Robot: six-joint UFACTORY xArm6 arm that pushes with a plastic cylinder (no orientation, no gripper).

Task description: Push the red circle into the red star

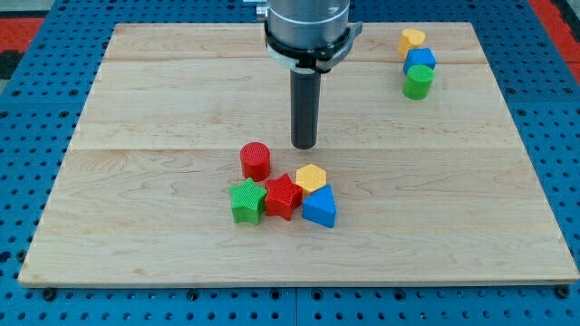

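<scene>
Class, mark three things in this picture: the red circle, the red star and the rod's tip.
red circle [256, 159]: camera view, on its side wall.
red star [283, 195]: camera view, middle of its top face.
my tip [304, 146]: camera view, the rod's very end, right of the red circle.

Pale wood board [181, 91], visible grain; ribbed plastic-looking red circle [256, 160]; matt dark rod [304, 109]

1. Arm [306, 23] runs off the view's top; only its lowest part shows.
2. Red star [283, 196]: rt side close by the yellow hexagon [311, 177] and blue triangle [319, 208], but its points there can be seen.
3. Top-rt stack: yellow block [412, 41] and blue block [420, 60] overlap, green cylinder [418, 81] covers the blue one's lower edge; their shapes too small to tell.
</scene>
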